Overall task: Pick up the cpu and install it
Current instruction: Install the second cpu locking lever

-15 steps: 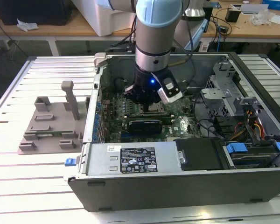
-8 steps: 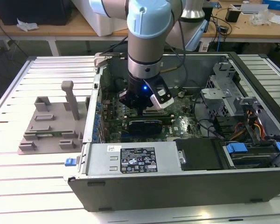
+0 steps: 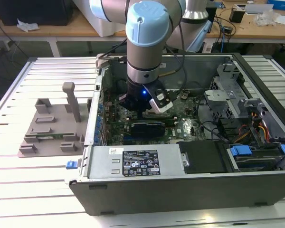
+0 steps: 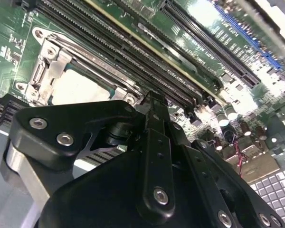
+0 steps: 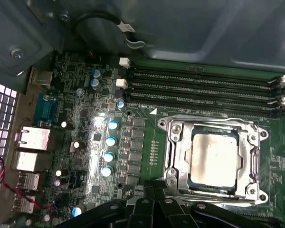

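While the arm hangs down into the open computer case (image 3: pixel 180 194), we log its gripper (image 3: pixel 143 110) low over the green motherboard (image 3: pixel 115 124), close above the long black expansion card (image 3: pixel 147 128) as the exterior view shows it.

In the first wrist view we find the cpu (image 5: pixel 213 159) lying flat inside the metal-framed socket (image 5: pixel 173 161), silver top up, the frame around it on all four sides. Second wrist view: same cpu (image 4: pixel 78 89) showing pale within the socket frame (image 4: pixel 46 61), partly hidden behind the black gripper body (image 4: pixel 133 180). The chip sits seated in the socket, and nothing is touching it.

Fingers: they stand together. The black linkages cover the near edge of both wrist views. We see nothing held in them.

Other notes:
- Rows of black memory slots (image 5: pixel 204 85) run just beside the socket, apart from it.
- Silver capacitors (image 5: pixel 110 141) line the board on the socket's other side.
- Grey plastic fixture (image 3: pixel 54 126) rests on the slatted table (image 3: pixel 38 190) at the exterior view's left, well apart from the case.
- Blue-tabbed drive bay (image 3: pixel 256 159) at the case's corner toward the exterior view's right.
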Robot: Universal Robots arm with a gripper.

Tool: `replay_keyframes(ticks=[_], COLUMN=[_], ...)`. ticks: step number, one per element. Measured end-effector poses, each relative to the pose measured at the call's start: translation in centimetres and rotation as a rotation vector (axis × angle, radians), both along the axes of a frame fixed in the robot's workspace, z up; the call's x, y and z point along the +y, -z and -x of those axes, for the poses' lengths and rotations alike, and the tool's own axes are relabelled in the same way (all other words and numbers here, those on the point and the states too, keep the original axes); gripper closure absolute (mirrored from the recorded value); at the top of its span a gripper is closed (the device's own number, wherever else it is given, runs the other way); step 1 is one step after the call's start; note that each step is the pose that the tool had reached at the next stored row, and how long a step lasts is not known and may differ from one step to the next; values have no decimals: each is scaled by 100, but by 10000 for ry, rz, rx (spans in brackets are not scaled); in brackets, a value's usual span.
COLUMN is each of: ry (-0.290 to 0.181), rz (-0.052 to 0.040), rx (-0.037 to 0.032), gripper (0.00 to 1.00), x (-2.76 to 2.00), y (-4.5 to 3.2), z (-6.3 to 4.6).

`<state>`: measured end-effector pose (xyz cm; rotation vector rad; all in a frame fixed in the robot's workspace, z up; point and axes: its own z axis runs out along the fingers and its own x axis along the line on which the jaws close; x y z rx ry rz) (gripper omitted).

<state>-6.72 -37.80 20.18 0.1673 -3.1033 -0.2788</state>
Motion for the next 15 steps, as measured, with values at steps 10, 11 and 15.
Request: replay_keyframes(ticks=[10,11,15], ry=[-60,-60,-62], rz=[-148,-191,-230], rx=[-35,-25,-34], gripper=[89,89,89], x=[-1,-2,-39], y=[10,40,45], z=[0,0,-2])
